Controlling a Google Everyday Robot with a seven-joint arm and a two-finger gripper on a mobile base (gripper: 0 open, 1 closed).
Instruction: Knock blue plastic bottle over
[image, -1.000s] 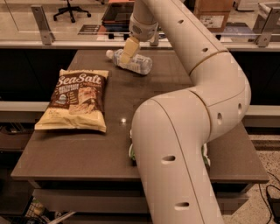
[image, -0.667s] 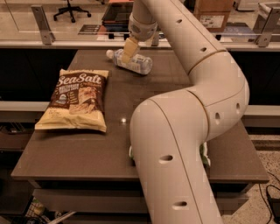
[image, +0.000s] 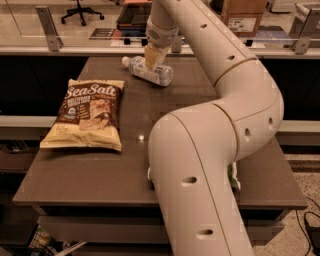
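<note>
The blue plastic bottle (image: 145, 71) is a small clear bottle with a white cap. It lies on its side at the far middle of the brown table (image: 75, 170), cap pointing left. My gripper (image: 152, 59) hangs from the long cream arm right above the bottle's middle and partly covers it.
A Sea Salt snack bag (image: 87, 114) lies flat on the left half of the table. My arm's large cream links (image: 200, 165) fill the middle and right of the view. A green-and-white thing (image: 233, 177) shows behind the arm at the right. A railing (image: 50, 30) runs behind the table.
</note>
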